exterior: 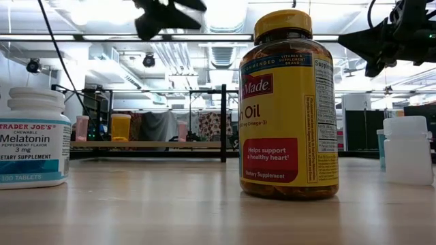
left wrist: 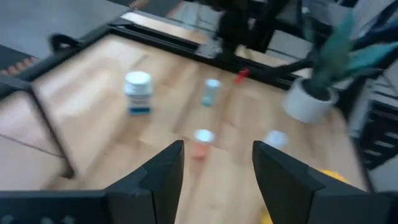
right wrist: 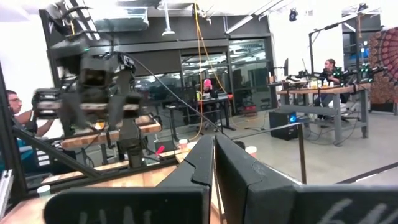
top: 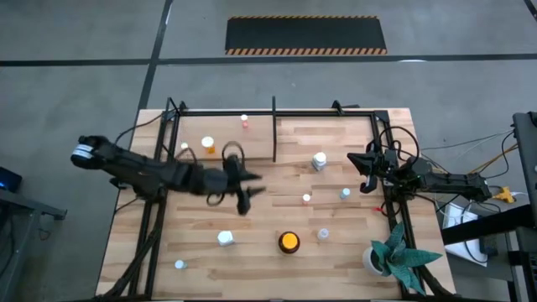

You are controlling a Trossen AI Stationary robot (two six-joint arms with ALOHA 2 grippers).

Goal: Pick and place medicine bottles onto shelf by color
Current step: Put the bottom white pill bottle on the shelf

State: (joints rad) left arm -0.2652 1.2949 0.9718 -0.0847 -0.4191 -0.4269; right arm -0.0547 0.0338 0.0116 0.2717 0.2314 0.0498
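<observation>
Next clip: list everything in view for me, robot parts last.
table: one, light wood, under everything
shelf: one, black frame, table's far side
amber jar: one, yellow-orange lid, near edge
small bottles: about nine, white, pale blue or orange; some on the shelf, the rest scattered
plant: one, green, white pot, near right corner
people: at least two, room beyond
left gripper: open, empty, above table's middle
right gripper: shut, table's right side

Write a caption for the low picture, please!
A big yellow-lidded amber jar stands on the wooden table, with a white melatonin bottle off to the side.
</observation>
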